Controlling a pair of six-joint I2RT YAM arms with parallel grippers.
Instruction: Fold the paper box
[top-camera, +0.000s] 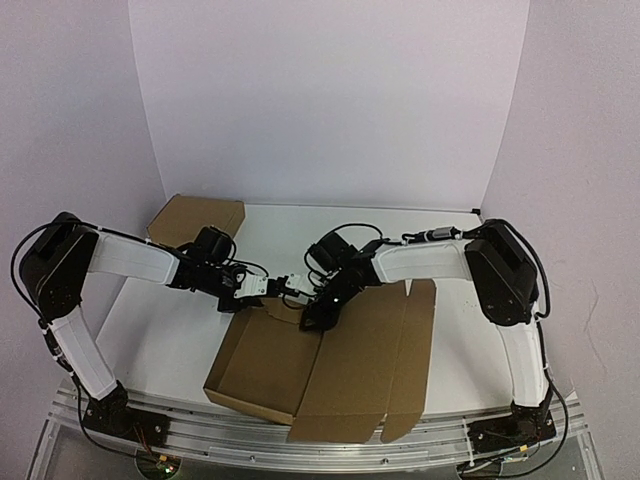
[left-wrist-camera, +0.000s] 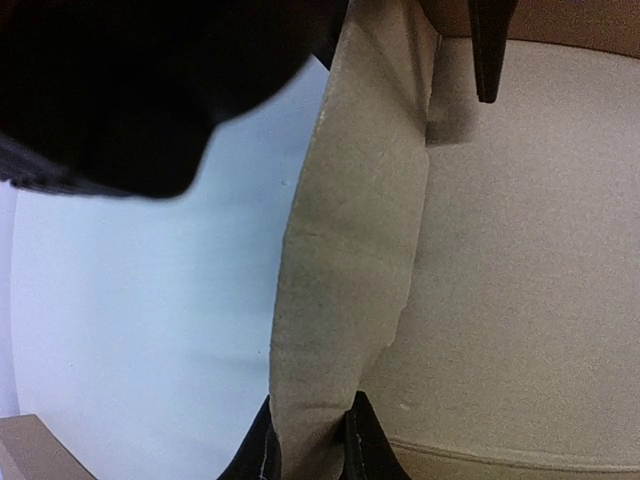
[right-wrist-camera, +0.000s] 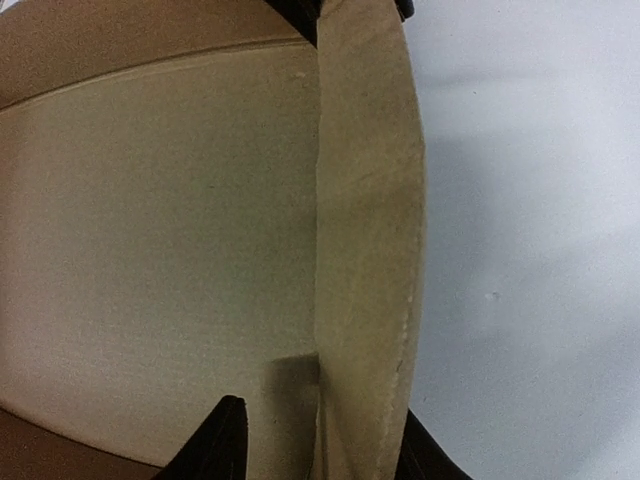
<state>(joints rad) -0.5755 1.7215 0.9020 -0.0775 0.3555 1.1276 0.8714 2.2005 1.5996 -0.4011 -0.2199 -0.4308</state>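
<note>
The paper box (top-camera: 345, 365) lies half-folded on the table (top-camera: 165, 325), near the front edge between the two arms. The left pincer (left-wrist-camera: 310, 445) is clamped on the box's raised far wall, one finger on each face. The right pincer (right-wrist-camera: 318, 445) straddles the same wall, about half open, and its finger (right-wrist-camera: 220, 440) over the box floor stands clear of the cardboard. A second brown box (top-camera: 196, 218) sits at the back left.

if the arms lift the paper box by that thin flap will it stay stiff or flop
Likely floppy: the paper box is thin, creased sheet, and the flap in the left gripper looks bowed. Probably light, and its unfolded panels would sag.
</note>
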